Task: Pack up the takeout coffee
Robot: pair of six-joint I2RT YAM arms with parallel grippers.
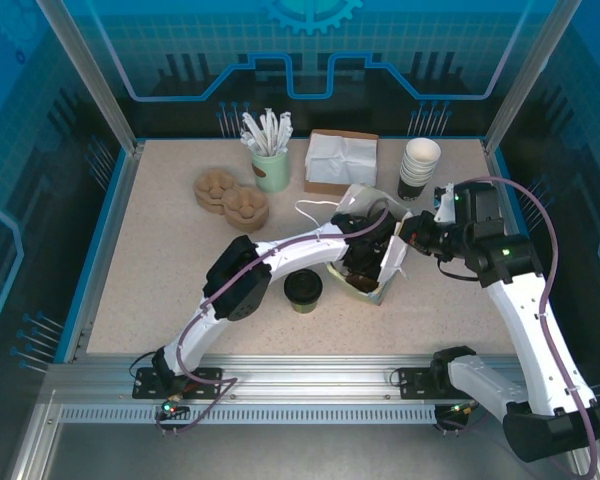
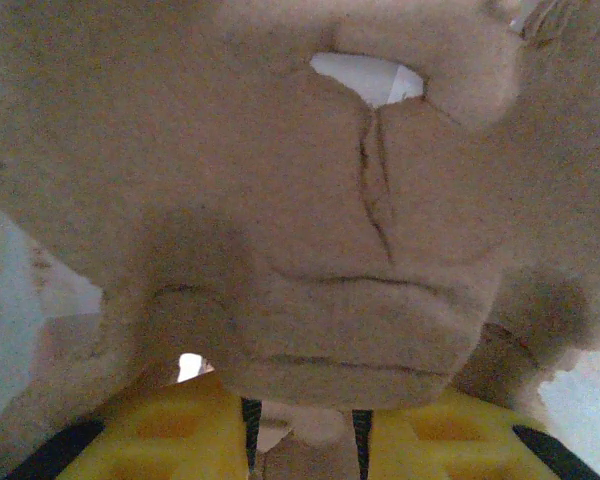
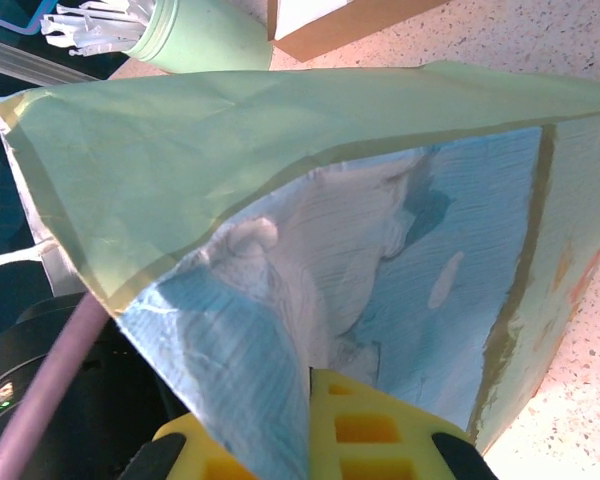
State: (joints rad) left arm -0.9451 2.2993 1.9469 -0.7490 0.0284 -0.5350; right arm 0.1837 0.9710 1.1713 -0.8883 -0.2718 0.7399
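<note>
Left end effector [image 2: 302, 415], reaching past the takeout coffee [image 1: 303, 288] standing on the table [image 1: 150, 280], sits inside the paper bag [image 1: 392, 262] with a pulp carrier [image 2: 330, 250] between its fingers [image 2: 160, 440]; its grip cannot be told. Right end effector [image 1: 404, 238], clenched on the bag wall, should hold the mouth wide and steady.

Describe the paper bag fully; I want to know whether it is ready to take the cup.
The paper bag is pale green and blue, creased paper, standing on the speckled table right of centre, mouth open upward, walls bowed and crumpled. A thin white handle loops out to its left. The right gripper is shut on its right-hand rim, and the left arm reaches down into the mouth.
</note>
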